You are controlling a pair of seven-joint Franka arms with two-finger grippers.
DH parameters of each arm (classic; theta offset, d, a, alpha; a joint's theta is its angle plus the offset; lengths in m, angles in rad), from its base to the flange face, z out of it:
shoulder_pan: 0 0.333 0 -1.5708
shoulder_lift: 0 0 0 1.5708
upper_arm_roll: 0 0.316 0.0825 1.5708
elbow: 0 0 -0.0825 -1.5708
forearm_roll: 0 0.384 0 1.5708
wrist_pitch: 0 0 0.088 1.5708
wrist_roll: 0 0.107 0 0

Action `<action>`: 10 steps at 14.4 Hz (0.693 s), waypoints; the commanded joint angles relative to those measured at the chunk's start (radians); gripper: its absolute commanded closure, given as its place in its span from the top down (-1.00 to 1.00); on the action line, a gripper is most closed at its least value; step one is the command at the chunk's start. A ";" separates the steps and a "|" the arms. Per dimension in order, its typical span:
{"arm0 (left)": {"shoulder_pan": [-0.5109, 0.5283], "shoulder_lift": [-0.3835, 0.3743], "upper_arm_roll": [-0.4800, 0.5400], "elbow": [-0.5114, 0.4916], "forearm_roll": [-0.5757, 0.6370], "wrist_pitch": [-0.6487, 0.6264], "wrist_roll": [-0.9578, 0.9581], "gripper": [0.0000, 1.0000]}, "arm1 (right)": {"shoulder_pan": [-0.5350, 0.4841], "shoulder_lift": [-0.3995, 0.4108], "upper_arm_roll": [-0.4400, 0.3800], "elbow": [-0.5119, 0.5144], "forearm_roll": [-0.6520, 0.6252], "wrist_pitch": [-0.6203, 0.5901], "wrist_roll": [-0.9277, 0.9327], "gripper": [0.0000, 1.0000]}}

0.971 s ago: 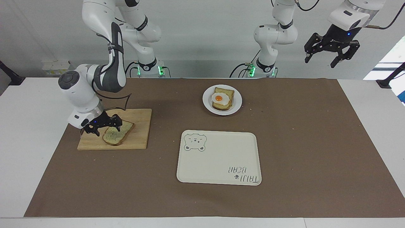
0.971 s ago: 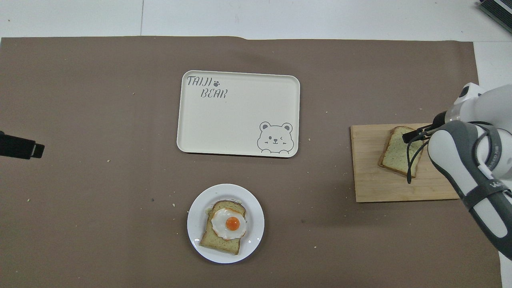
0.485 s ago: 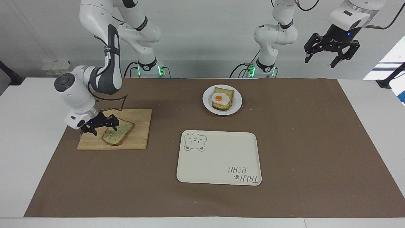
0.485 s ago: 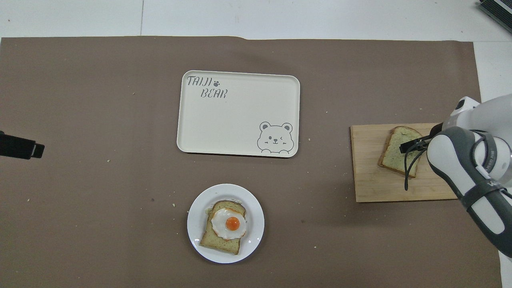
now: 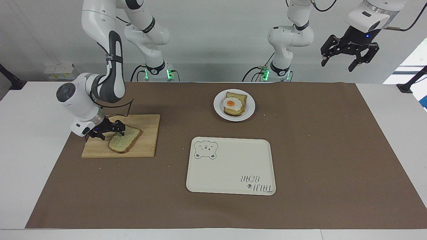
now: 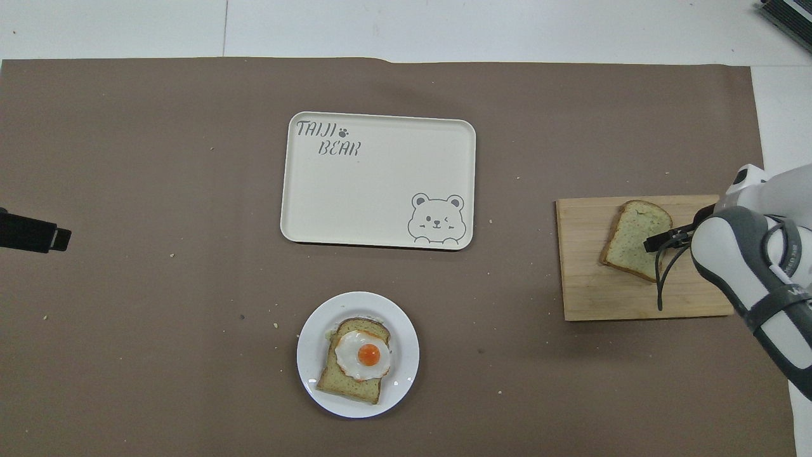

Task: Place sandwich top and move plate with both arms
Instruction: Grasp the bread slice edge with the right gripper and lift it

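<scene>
1. The sandwich top [image 5: 124, 140], a single slice of pale, green-tinged bread with a brown crust, lies flat on a rectangular light wooden cutting board [image 5: 146, 146] toward the right arm's end of the surface. It has not been lifted.
2. The right arm's black two-finger pincer [image 5: 106, 130] is low over the board at the slice's edge, its fingers apart, one above the bread. Whether it touches the slice cannot be told; nothing is clamped.
3. The small round white plate [image 5: 218, 108] sits near the robots at the middle of the brown-covered surface [image 5: 333, 150]. It carries a slice of toast topped with a fried egg [image 5: 234, 104], with no bread on top yet.
4. The large rectangular cream tray with a bear drawing [image 5: 230, 166] lies farther from the robots than the plate, with nothing on it.
5. The left arm waits, its black pincer [image 5: 349, 56] raised high over its own end of the surface, fingers apart and holding nothing.
6. Judged from this, neither part is done: the slice must be gripped, carried and laid on the egg, then both arms must move the plate.
</scene>
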 commanded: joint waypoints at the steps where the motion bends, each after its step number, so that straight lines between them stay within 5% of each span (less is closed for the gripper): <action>1: -0.016 -0.025 0.009 -0.032 -0.007 0.004 -0.014 1.00 | -0.003 -0.005 0.011 -0.020 0.063 0.022 -0.025 1.00; 3: -0.016 -0.025 0.010 -0.032 -0.007 0.004 -0.014 1.00 | -0.004 -0.008 0.011 -0.029 0.068 0.022 -0.028 0.92; 5: -0.016 -0.025 0.009 -0.032 -0.007 0.004 -0.014 1.00 | -0.015 -0.005 0.011 -0.037 0.068 0.023 -0.031 0.26; 10: -0.016 -0.025 0.009 -0.032 -0.007 0.007 -0.014 1.00 | -0.017 -0.005 0.011 -0.045 0.090 0.019 -0.009 -1.00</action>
